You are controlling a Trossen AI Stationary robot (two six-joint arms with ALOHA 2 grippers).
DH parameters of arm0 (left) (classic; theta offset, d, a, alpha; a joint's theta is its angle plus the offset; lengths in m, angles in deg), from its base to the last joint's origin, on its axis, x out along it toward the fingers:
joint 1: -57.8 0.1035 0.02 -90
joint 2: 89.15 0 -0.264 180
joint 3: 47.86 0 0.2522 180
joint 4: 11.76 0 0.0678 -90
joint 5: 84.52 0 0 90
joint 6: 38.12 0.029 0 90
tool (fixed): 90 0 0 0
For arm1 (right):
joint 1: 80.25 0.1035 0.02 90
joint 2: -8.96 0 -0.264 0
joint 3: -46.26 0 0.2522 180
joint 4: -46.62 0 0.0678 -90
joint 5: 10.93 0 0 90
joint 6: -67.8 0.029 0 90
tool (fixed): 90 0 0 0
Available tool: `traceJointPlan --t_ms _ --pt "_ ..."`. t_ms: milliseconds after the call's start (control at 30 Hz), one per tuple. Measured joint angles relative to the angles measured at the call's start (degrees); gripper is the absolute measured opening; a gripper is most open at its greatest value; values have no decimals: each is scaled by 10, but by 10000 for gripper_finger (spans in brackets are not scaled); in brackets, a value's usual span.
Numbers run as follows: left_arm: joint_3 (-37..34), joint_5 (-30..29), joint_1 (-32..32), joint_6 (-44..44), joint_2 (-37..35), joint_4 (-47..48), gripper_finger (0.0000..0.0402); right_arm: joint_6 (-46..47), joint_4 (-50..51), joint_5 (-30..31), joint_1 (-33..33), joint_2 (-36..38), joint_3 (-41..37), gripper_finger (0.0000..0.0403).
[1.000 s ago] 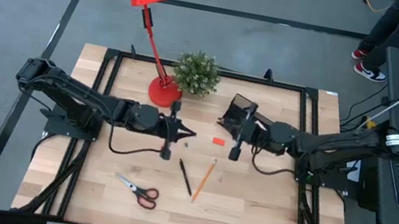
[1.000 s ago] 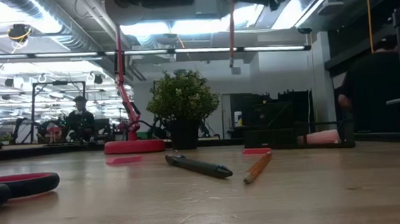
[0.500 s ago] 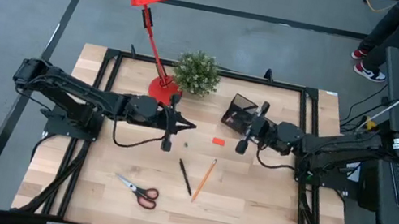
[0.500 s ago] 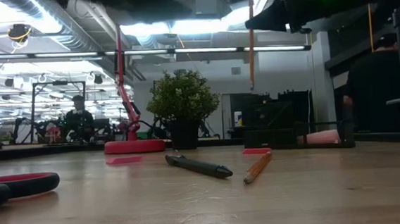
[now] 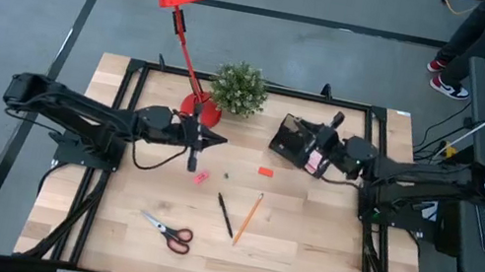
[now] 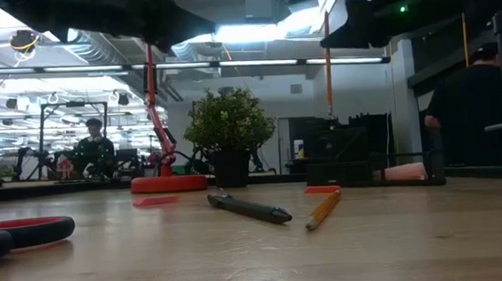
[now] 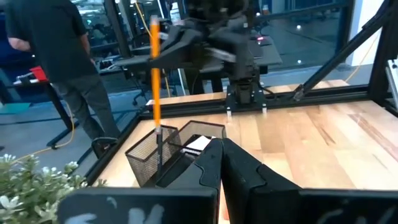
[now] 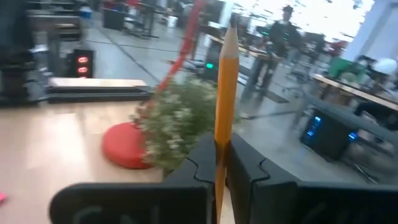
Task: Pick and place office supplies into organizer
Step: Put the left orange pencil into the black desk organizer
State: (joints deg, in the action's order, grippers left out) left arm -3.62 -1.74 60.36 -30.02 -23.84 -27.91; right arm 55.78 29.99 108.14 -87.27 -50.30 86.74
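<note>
Since a second ago, both arms have drawn back from the middle of the table: the right gripper (image 5: 323, 156) has shifted toward the far right part and now hangs at the organizer (image 5: 293, 138), while the left gripper (image 5: 194, 151) has retreated toward the lamp base (image 5: 198, 110), and a small pink eraser (image 5: 200, 178) now lies on the wood just beside it where none showed before.

Right gripper's fingers are pinched tight on an orange pencil (image 8: 224, 93), held upright; in the low view that pencil (image 6: 327, 60) stands vertically above the black mesh organizer (image 6: 350, 159), its lower end at the rim. From the left wrist view the same pencil (image 7: 154, 78) reaches down to the organizer (image 7: 174, 149), though whether the tip is inside a compartment I cannot tell.

Left gripper's fingers are closed together and carry nothing.

On the table, a red eraser (image 5: 265, 171) lies near the centre. Closer to the near edge, a black pen (image 5: 225, 215) and a second pencil (image 5: 248, 218) lie side by side, close but apart. Red-handled scissors (image 5: 170, 231) rest toward the near left. A potted plant (image 5: 238, 87) stands by the far edge beside the lamp base.
</note>
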Motion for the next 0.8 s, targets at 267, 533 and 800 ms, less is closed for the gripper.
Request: traceJointPlan --t_ms 267,533,800 --pt "-1 -1 0 0 -3 1 1 43 0 -7 -62 -24 0 15" --pt "-1 -1 -2 0 -2 1 2 71 -10 -15 -72 -74 0 15" --pt "-1 -1 -2 -4 -2 2 3 122 -21 -17 -84 -106 0 15"
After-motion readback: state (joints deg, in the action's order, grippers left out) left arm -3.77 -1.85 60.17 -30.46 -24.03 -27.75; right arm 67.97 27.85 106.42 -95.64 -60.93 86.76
